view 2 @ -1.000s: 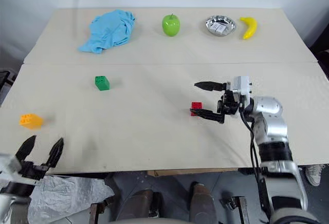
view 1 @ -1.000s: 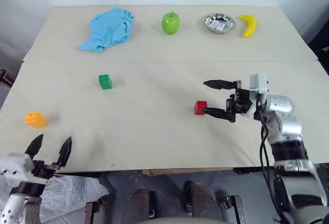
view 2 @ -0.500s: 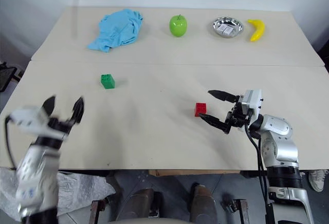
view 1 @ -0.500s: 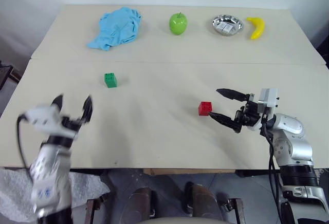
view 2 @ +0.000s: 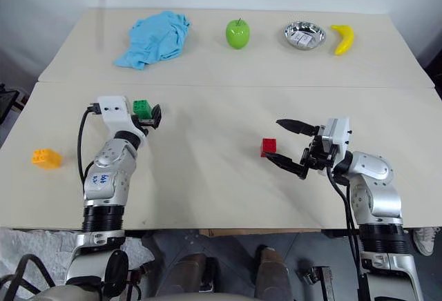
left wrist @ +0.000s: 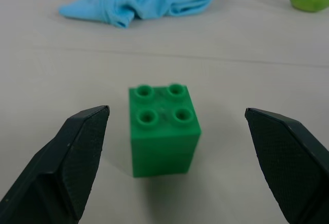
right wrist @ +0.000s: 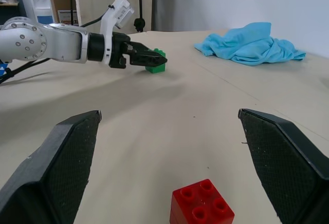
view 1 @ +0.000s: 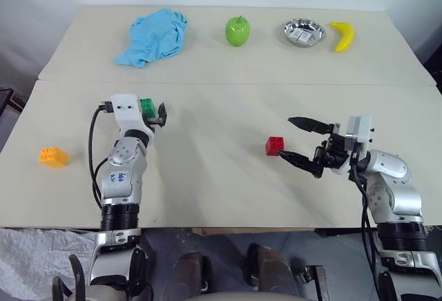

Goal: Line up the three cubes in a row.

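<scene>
Both arms are reaching over the table (view 1: 221, 177), the left one lining up on a block, so the step in hand looks like the approach before a grab. The left gripper (left wrist: 180, 147) is standing with jaws spread wide, the green block (left wrist: 163, 128) sitting upright between them, touching neither. The right gripper (right wrist: 185, 147) is likewise gaping, the red block (right wrist: 201, 209) resting below and just ahead of its jaws. The orange block (view 1: 53, 156) is lying well apart from both. Next, I'd guess, the left jaws need to close squarely on the green one. I'm seeing no readable writing anywhere.
</scene>
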You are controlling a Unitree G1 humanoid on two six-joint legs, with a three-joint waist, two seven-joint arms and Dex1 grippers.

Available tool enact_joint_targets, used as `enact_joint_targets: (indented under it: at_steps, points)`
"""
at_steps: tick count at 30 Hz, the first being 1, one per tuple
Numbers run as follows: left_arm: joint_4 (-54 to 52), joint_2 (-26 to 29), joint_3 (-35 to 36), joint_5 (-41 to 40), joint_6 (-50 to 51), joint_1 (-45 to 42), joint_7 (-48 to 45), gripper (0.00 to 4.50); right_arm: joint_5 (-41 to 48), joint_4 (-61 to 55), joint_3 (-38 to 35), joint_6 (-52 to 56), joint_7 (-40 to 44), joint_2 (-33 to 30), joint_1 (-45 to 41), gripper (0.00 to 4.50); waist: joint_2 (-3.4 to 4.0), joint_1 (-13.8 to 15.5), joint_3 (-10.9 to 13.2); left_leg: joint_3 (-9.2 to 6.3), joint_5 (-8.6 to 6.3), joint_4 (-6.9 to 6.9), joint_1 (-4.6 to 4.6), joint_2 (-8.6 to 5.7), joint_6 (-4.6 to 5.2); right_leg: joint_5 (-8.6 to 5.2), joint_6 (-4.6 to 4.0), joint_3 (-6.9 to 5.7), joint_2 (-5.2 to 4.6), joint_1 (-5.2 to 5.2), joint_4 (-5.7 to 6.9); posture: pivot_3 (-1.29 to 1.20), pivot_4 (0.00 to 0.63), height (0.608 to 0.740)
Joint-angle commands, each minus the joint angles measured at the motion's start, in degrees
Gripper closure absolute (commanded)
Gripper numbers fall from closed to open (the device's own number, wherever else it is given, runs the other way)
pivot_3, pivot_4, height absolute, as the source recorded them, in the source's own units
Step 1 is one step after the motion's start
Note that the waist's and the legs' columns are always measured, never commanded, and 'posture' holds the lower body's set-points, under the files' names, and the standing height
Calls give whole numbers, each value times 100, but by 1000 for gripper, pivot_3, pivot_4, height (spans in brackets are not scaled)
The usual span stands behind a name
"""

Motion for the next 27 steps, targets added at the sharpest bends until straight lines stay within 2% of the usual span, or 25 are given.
enact_joint_targets:
  at_steps: [1,3,7,11,13,15,17,20,24,27]
  points:
    - [-60,-73,-74,122,-60,-84,90,186,63,-238,-76,10,-71,13,45,4,-1,8,0,0,0,2,0,-1,0,0,1,0,0,2,1,0,150,740]
    - [-234,-113,-80,85,69,32,67,508,61,-252,-79,16,-89,22,50,0,-2,-2,1,0,0,3,1,-1,1,1,2,2,-1,3,0,0,150,740]
    - [-326,-95,-10,5,2,149,-55,1748,28,-179,-78,-59,-115,53,39,0,-2,-7,1,0,0,1,1,0,0,1,2,2,-1,2,0,0,150,740]
    - [-264,151,14,-217,-260,145,-728,2991,40,-225,-162,-65,-124,-1,151,0,-2,5,1,0,1,5,1,0,1,1,3,2,-1,2,1,0,150,740]
    - [-179,358,75,-401,-499,143,-1254,3032,56,-246,-248,-54,-126,-80,233,0,-3,1,1,0,0,4,0,0,0,1,2,1,-1,2,0,0,150,740]
    - [-60,863,23,-746,-878,144,-2580,3032,90,-309,-398,-28,-96,-239,377,0,-3,-12,2,1,0,3,1,0,0,1,2,2,-1,1,-1,0,150,740]
    - [297,1563,-321,-800,-1494,65,-4233,3032,117,-323,-596,-32,32,-494,598,0,-2,-16,2,4,0,2,-1,0,0,1,2,2,-1,-2,0,0,150,740]
    - [822,2047,-762,-919,-1938,-240,-5885,3032,166,-266,-804,-50,199,-755,852,0,-1,-2,1,33,0,-1,0,-1,0,1,3,2,1,-3,-3,0,150,740]
    - [1904,1828,-1277,-817,-2641,-1058,-7357,3032,185,-94,-1064,-32,329,-940,1155,0,-2,29,2,42,1,4,2,-2,1,2,5,1,0,6,-4,0,150,740]
    - [2853,1553,-1535,-538,-3220,-1555,-7799,3032,148,-44,-1110,-68,316,-953,1222,0,-3,-7,2,56,1,6,-1,-3,2,2,5,-2,2,5,-5,0,150,740]
